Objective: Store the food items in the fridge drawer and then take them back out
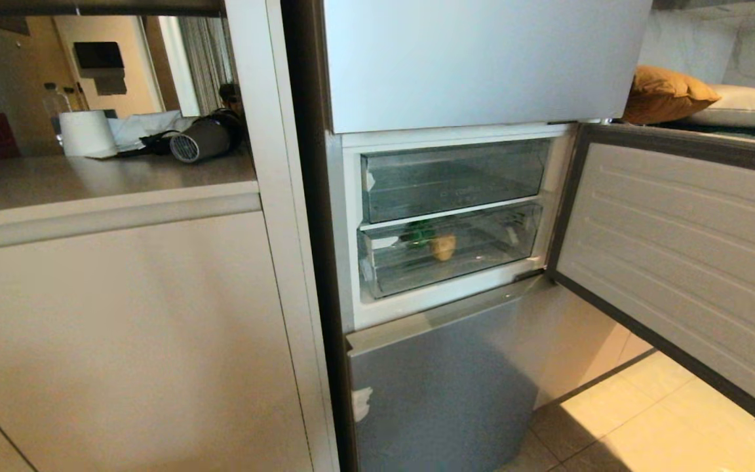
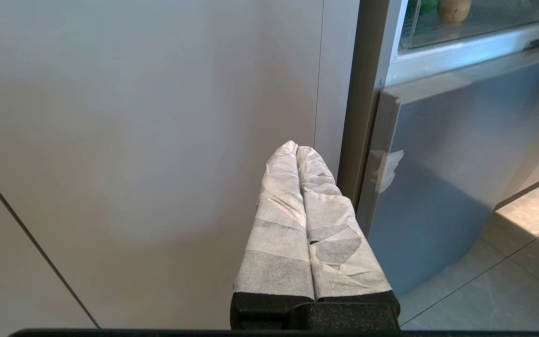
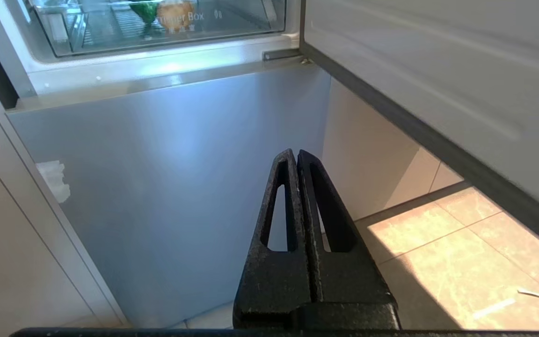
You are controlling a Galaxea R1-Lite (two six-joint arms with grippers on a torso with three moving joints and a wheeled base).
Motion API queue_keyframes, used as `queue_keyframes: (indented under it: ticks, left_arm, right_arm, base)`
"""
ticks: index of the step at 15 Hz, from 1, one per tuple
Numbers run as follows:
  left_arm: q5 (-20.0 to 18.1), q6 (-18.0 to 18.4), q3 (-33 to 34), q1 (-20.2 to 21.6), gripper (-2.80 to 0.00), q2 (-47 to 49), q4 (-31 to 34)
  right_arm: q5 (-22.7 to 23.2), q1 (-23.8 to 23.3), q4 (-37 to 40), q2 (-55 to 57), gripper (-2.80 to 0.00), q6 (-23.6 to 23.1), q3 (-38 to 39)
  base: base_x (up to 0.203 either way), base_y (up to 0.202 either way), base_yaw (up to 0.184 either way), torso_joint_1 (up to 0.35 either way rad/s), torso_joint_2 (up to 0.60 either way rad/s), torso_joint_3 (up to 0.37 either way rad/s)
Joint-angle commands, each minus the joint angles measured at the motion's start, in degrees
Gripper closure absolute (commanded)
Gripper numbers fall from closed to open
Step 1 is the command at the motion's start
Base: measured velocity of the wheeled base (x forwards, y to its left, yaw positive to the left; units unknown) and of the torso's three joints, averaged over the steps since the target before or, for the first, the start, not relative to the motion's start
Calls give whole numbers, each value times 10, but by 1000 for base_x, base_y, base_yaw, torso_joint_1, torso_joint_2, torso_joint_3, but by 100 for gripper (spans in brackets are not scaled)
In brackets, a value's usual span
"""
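Both jaws pressed together, empty, low; bun [image 1: 443, 247], pepper [image 1: 421, 234] above in drawer [image 1: 449, 275]: light, pepper slick, grip mid-body.

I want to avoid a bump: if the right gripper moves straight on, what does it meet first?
Probably the closed silver-blue lower door of the fridge, below the fridge drawer; the shut right gripper points at it, though depth is unclear.
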Motion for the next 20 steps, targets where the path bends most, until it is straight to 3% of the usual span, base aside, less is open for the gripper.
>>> queue_keyframes:
  ticks: [1,4,6,11,16,20]
  left_arm:
    - [0,0,0,0,0,0,0]
    - [0,0,0,0,0,0,-1]
    - [0,0,0,0,0,0,-1]
    - [0,-1,0,0,0,0,-1]
    - [0,-1,0,0,0,0,-1]
    - [0,-1,0,0,0,0,-1]
  right_arm:
    - [0,0,0,0,0,-5,0]
    - [-3,0,2,0,0,-22,-8]
    - [-11,-1,18,25,0,-19,-73]
    - [-35,0,36,270,0,38,-207]
    - [-45,-6,-81,459,0,90,-238]
    - [-67,-77,-115,552,0,107,-290]
  base:
    - [0,0,0,-55,177,117]
    - [0,0,0,-18,62,43]
    - [0,0,0,0,0,0]
    - [0,0,0,0,0,0]
    - [0,0,0,0,0,0]
    - [0,0,0,0,0,0]
